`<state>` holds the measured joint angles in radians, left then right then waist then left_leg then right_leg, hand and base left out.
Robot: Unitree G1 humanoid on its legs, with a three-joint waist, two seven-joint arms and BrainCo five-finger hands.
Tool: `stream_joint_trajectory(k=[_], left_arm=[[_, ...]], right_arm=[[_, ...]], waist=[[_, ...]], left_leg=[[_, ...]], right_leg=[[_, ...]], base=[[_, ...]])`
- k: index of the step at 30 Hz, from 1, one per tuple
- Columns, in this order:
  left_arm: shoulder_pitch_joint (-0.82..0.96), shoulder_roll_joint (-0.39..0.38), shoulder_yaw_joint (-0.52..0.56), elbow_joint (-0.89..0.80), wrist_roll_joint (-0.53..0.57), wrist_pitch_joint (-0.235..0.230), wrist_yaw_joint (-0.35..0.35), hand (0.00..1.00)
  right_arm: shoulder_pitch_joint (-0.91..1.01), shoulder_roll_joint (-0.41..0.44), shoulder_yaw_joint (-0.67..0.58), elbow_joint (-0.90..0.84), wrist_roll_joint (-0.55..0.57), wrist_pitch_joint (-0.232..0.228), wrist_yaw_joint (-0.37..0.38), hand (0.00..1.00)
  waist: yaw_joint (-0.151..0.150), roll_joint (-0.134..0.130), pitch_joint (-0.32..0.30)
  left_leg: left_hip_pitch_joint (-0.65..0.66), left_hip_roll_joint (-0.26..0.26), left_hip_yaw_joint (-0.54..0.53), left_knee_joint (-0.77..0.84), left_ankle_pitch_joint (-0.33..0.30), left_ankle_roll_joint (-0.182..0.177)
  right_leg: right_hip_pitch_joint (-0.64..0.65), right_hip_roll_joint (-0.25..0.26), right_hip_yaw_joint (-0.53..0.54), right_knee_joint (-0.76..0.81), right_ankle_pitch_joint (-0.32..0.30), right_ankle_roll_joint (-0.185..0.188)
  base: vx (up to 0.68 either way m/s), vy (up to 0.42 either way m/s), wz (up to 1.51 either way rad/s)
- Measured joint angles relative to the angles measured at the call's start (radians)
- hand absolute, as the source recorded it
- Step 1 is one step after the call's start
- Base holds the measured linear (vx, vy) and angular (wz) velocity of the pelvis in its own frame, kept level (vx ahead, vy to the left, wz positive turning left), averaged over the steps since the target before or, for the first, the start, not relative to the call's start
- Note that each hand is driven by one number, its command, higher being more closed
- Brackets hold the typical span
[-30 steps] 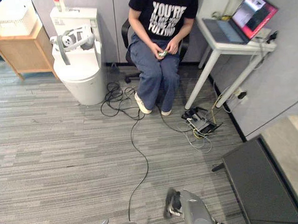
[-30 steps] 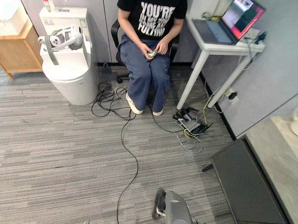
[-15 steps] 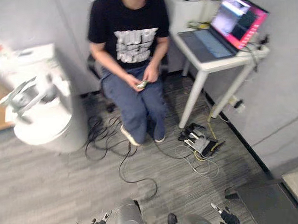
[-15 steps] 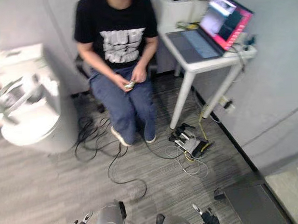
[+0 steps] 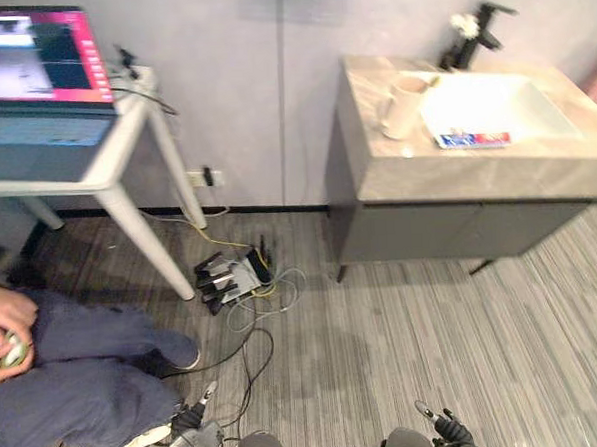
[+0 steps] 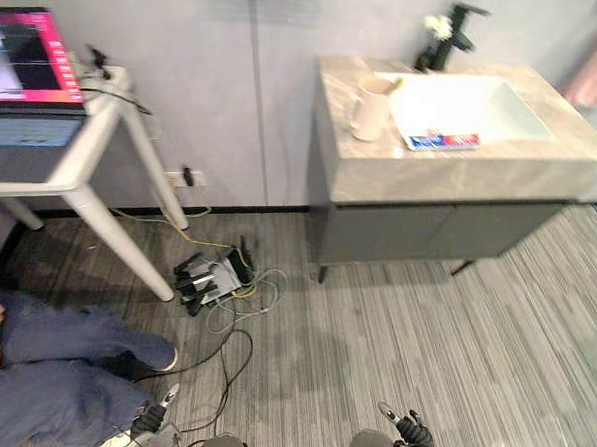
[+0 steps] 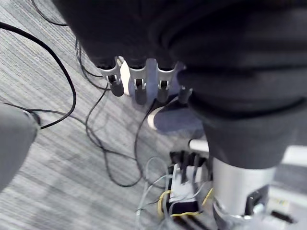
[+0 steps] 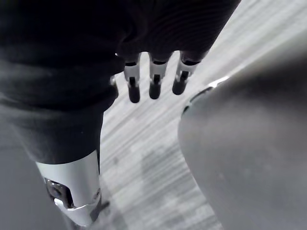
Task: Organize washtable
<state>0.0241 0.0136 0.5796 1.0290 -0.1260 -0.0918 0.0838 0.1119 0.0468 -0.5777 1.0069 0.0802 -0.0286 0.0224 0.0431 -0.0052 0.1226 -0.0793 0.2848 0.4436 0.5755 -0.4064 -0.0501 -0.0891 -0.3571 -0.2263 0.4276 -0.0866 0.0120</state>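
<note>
The washtable (image 5: pixel 456 172) stands against the wall at the upper right: a marble top on a dark cabinet, with a white sink (image 5: pixel 493 108) and a black faucet (image 5: pixel 476 32). A beige mug (image 5: pixel 401 106) sits on the counter left of the sink. A flat red, white and blue packet (image 5: pixel 471 139) lies at the sink's front edge. My left hand (image 5: pixel 194 421) and right hand (image 5: pixel 441 426) hang low at the bottom of the view, far from the washtable. In the wrist views the left hand's fingers (image 7: pixel 139 88) and the right hand's fingers (image 8: pixel 154 81) are relaxed, open and hold nothing.
A white table (image 5: pixel 105 164) with an open laptop (image 5: pixel 31 87) stands at the left. A power strip (image 5: pixel 231 279) with tangled cables lies on the floor beside its leg. A seated person's legs (image 5: pixel 66 376) fill the lower left, a hand holding a small object.
The whole picture has swung to the right: the person and laptop slid to the left edge and the washtable came into view. Both hands stay low and empty.
</note>
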Motion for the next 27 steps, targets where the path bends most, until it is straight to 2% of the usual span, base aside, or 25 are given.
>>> stream_joint_trajectory(k=[1,2,3,4,5,6,7,9,10,11,12,13,14,15,16,17,18,19,20,21,24,26,27], left_arm=[[0.006,0.008,-0.001,0.016,-0.001,0.001,0.0,0.0],[0.017,0.017,-0.008,0.045,-0.012,0.002,0.001,0.0],[0.018,0.014,-0.013,0.051,-0.013,0.003,0.001,0.0],[0.025,0.001,-0.041,0.066,-0.02,0.006,-0.004,0.0],[0.041,0.002,-0.064,0.068,-0.02,0.006,-0.012,0.0],[0.049,0.004,-0.067,0.068,-0.02,0.005,-0.015,0.0],[0.071,0.006,-0.066,0.068,-0.02,0.005,-0.015,0.0],[0.106,0.004,-0.067,0.067,-0.02,0.005,-0.016,0.0],[0.117,0.004,-0.067,0.067,-0.021,-0.001,-0.016,0.0],[0.123,0.004,-0.071,0.067,-0.022,-0.002,-0.016,0.0],[0.126,0.004,-0.077,0.067,-0.023,-0.002,-0.016,0.0],[0.127,-0.005,-0.093,0.063,-0.04,-0.003,-0.018,0.0],[0.132,0.011,-0.097,0.072,-0.04,-0.004,-0.017,0.0],[0.134,0.031,-0.089,0.07,-0.048,-0.006,-0.021,0.0],[0.117,0.026,-0.112,0.085,-0.047,-0.001,-0.021,0.0],[0.107,0.018,-0.121,0.084,-0.048,-0.003,-0.025,0.0],[0.107,0.015,-0.14,0.081,-0.047,-0.004,-0.022,0.0],[0.106,0.016,-0.159,0.081,-0.047,-0.004,-0.021,0.0],[0.106,0.017,-0.155,0.072,-0.045,-0.005,-0.024,0.0],[0.105,0.012,-0.147,0.061,-0.042,-0.005,-0.025,0.0],[0.112,0.0,-0.124,0.063,-0.04,-0.003,-0.034,0.0],[0.115,-0.011,-0.077,0.06,-0.04,-0.001,-0.04,0.0],[0.115,-0.014,-0.066,0.06,-0.04,0.0,-0.041,0.0]], right_arm=[[-0.001,-0.005,-0.009,0.014,-0.007,0.002,0.0,0.0],[-0.019,-0.038,-0.019,0.052,-0.015,0.012,0.001,0.0],[-0.019,-0.047,-0.018,0.06,-0.017,0.013,0.0,0.0],[-0.008,-0.079,-0.015,0.085,-0.036,0.017,0.0,0.0],[0.005,-0.106,-0.001,0.112,-0.049,0.018,-0.001,0.0],[0.015,-0.109,-0.001,0.124,-0.054,0.02,-0.001,0.0],[0.028,-0.116,0.011,0.153,-0.059,0.029,0.0,0.0],[0.028,-0.134,0.066,0.158,-0.07,0.034,0.001,0.0],[0.033,-0.133,0.088,0.158,-0.073,0.033,0.0,0.0],[0.038,-0.132,0.118,0.17,-0.073,0.033,0.0,0.0],[0.04,-0.131,0.132,0.179,-0.073,0.033,0.0,0.0],[0.029,-0.139,0.155,0.182,-0.071,0.027,0.0,0.0],[0.022,-0.133,0.173,0.16,-0.069,0.015,-0.003,0.0],[0.016,-0.116,0.193,0.154,-0.068,0.011,-0.006,0.0],[0.022,-0.141,0.193,0.165,-0.068,0.006,-0.018,0.0],[0.005,-0.154,0.192,0.173,-0.068,-0.001,-0.021,0.0],[-0.005,-0.158,0.192,0.173,-0.067,-0.001,-0.023,0.0],[-0.013,-0.158,0.192,0.169,-0.063,-0.005,-0.023,0.0],[-0.015,-0.132,0.192,0.143,-0.051,-0.004,-0.024,0.0],[-0.012,-0.121,0.191,0.124,-0.047,-0.005,-0.02,0.0],[-0.013,-0.111,0.193,0.106,-0.031,-0.004,-0.024,0.0],[-0.007,-0.093,0.194,0.079,-0.031,-0.004,-0.028,0.0],[-0.003,-0.089,0.194,0.067,-0.031,-0.005,-0.028,0.0]], waist=[[0.0,-0.006,-0.008],[-0.006,-0.006,-0.022],[-0.006,0.005,-0.024],[-0.008,0.039,-0.035],[-0.01,0.035,-0.043],[-0.008,0.031,-0.049],[-0.005,0.035,-0.066],[-0.008,0.042,-0.079],[-0.01,0.034,-0.083],[-0.012,0.013,-0.093],[-0.021,0.009,-0.098],[-0.03,0.026,-0.074],[-0.022,0.005,-0.071],[-0.012,-0.029,-0.053],[-0.005,-0.013,-0.038],[-0.001,-0.017,-0.028],[-0.002,-0.008,-0.022],[0.001,0.005,-0.015],[0.013,0.003,-0.016],[0.023,-0.013,-0.01],[0.031,-0.011,-0.004],[0.031,-0.018,0.0],[0.032,-0.02,-0.001]], left_leg=[[0.0,0.001,0.013,0.0,0.0,-0.001],[0.004,0.024,0.026,-0.007,0.014,-0.023],[0.008,0.032,0.025,-0.014,0.02,-0.033],[0.027,0.051,0.026,-0.049,0.037,-0.062],[0.051,0.051,0.028,-0.085,0.057,-0.087],[0.065,0.053,0.028,-0.101,0.065,-0.102],[0.094,0.068,0.036,-0.134,0.086,-0.126],[0.129,0.086,0.039,-0.202,0.149,-0.136],[0.148,0.089,0.027,-0.24,0.193,-0.141],[0.143,0.097,0.013,-0.242,0.237,-0.128],[0.14,0.099,-0.001,-0.23,0.261,-0.1],[0.116,0.151,-0.039,-0.168,0.301,-0.043],[0.053,0.188,-0.088,-0.04,0.302,-0.035],[0.038,0.143,-0.15,-0.004,0.252,-0.077],[0.006,0.057,-0.27,-0.013,0.149,-0.13],[-0.049,-0.058,-0.297,-0.018,0.116,-0.105],[-0.071,-0.107,-0.289,-0.046,0.119,-0.096],[-0.082,-0.143,-0.23,-0.086,0.109,-0.013],[-0.07,-0.176,-0.194,-0.114,0.117,0.004],[-0.07,-0.191,-0.188,-0.117,0.116,0.005],[-0.067,-0.198,-0.165,-0.125,0.105,0.051],[-0.042,-0.191,-0.141,-0.126,0.085,0.065],[-0.032,-0.188,-0.136,-0.126,0.079,0.064]], right_leg=[[0.011,-0.024,-0.009,-0.026,0.069,-0.011],[0.027,-0.015,-0.032,-0.072,0.07,0.073],[0.026,-0.008,-0.039,-0.073,0.068,0.075],[0.027,0.013,-0.047,-0.064,0.055,0.092],[0.038,0.017,-0.049,-0.062,0.018,0.155],[0.048,0.023,-0.051,-0.07,-0.004,0.187],[0.078,0.05,-0.055,-0.099,-0.032,0.202],[0.114,0.095,-0.063,-0.141,-0.035,0.197],[0.144,0.121,-0.081,-0.174,-0.034,0.194],[0.16,0.139,-0.097,-0.184,-0.035,0.192],[0.163,0.139,-0.105,-0.17,-0.036,0.188],[0.099,0.152,-0.093,-0.042,-0.084,0.158],[0.162,0.222,-0.086,-0.389,-0.039,0.112],[0.17,0.195,-0.063,-0.43,0.119,0.14],[0.185,0.192,-0.071,-0.414,0.115,0.109],[0.19,0.16,-0.069,-0.414,0.107,0.119],[0.191,0.151,-0.073,-0.412,0.108,0.119],[0.193,0.148,-0.074,-0.412,0.107,0.125],[0.184,0.125,-0.073,-0.419,0.117,0.136],[0.172,0.111,-0.072,-0.421,0.128,0.135],[0.168,0.102,-0.066,-0.434,0.154,0.109],[0.162,0.099,-0.053,-0.374,0.127,0.068],[0.155,0.098,-0.048,-0.353,0.125,0.068]], base=[[-0.08,-0.29,-0.89],[-0.04,-0.253,-0.61],[-0.02,-0.302,-0.47],[0.03,-0.266,-0.06],[0.05,-0.263,-0.02],[0.09,-0.281,-0.1],[0.09,-0.3,-0.25],[0.1,-0.283,-0.15],[0.13,-0.252,0.21],[0.14,-0.248,0.31],[0.12,-0.244,0.34],[-0.05,-0.288,0.14],[-0.08,-0.241,-0.02],[-0.19,-0.219,-0.03],[-0.03,0.022,0.09],[-0.03,0.051,0.2],[0.05,0.168,0.16],[0.07,0.131,0.04],[0.08,0.122,-0.04],[0.07,0.154,-0.11],[0.02,0.145,-0.15],[0.02,0.066,-0.22],[0.04,0.05,-0.35]])
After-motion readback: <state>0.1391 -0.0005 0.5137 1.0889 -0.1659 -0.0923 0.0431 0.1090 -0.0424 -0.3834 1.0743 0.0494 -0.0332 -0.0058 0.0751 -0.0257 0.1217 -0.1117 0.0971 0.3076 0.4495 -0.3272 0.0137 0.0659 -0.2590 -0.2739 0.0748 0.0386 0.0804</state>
